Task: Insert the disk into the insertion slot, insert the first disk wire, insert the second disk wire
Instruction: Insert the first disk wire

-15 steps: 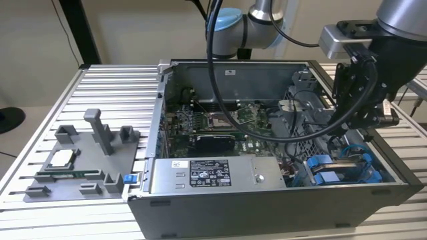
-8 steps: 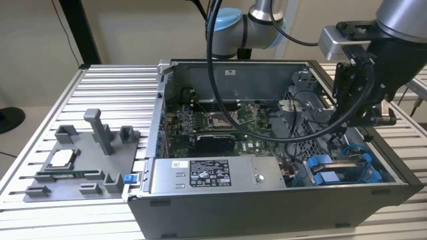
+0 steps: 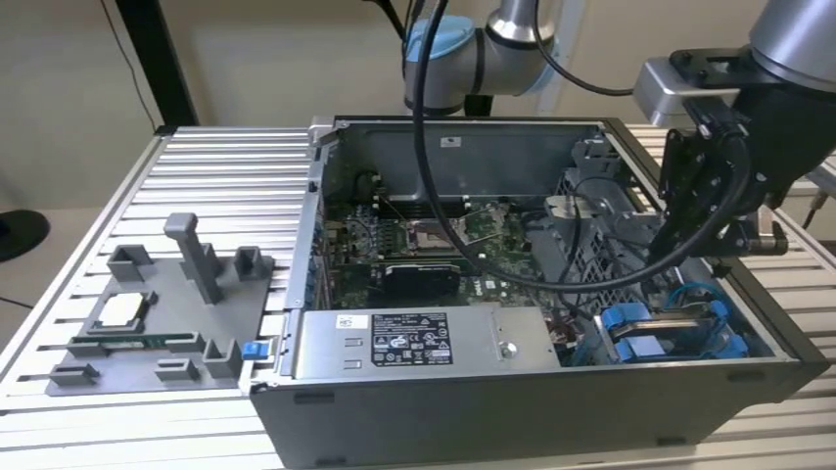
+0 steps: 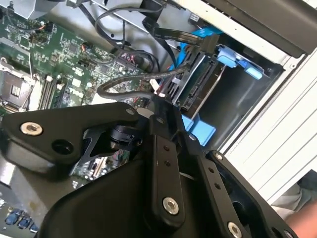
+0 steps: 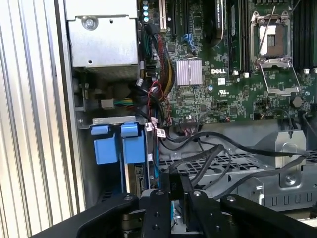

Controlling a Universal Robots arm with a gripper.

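- As you scan from the exterior view's left, 1 grey fixture plate (image 3: 147, 364) lies on the ribbed table (image 3: 196, 166), beside the open computer case (image 3: 523, 416).
- Silver power-supply box (image 3: 392, 345) sits along the case's near wall.
- Disk (image 3: 675, 315) stands upright in the insertion slot (image 3: 629, 340), at the case's right end.
- Gripper (image 3: 725, 245) hangs above that corner; it is closed.

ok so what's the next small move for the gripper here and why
Probably lower the gripper slightly toward the disk: it already sits in the insertion slot, and the gripper holds a black wire. Whether another is plugged in, I cannot tell.
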